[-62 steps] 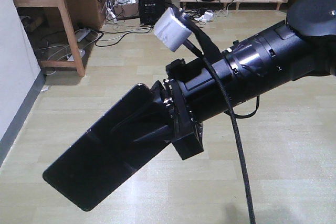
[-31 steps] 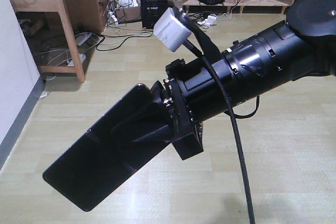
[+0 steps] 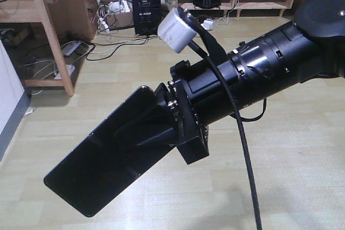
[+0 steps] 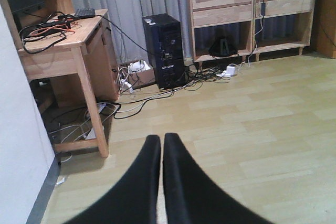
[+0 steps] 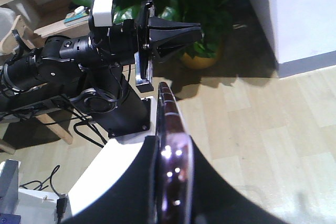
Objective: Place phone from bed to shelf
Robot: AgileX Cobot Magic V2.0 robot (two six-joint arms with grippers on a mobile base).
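The right gripper (image 5: 171, 153) is clamped on the phone (image 3: 99, 173) — the glossy black slab juts out past its fingers, held in the air above the floor (image 3: 291, 160). The left gripper (image 4: 161, 145) has its fingers drawn almost together with nothing between them — the shelf (image 4: 223, 17) stands well apart, against the far wall.

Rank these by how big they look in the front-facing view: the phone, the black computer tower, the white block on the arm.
1. phone, nearest the camera.
2. computer tower, far off.
3. white block, nearly the tower's size; unsure.
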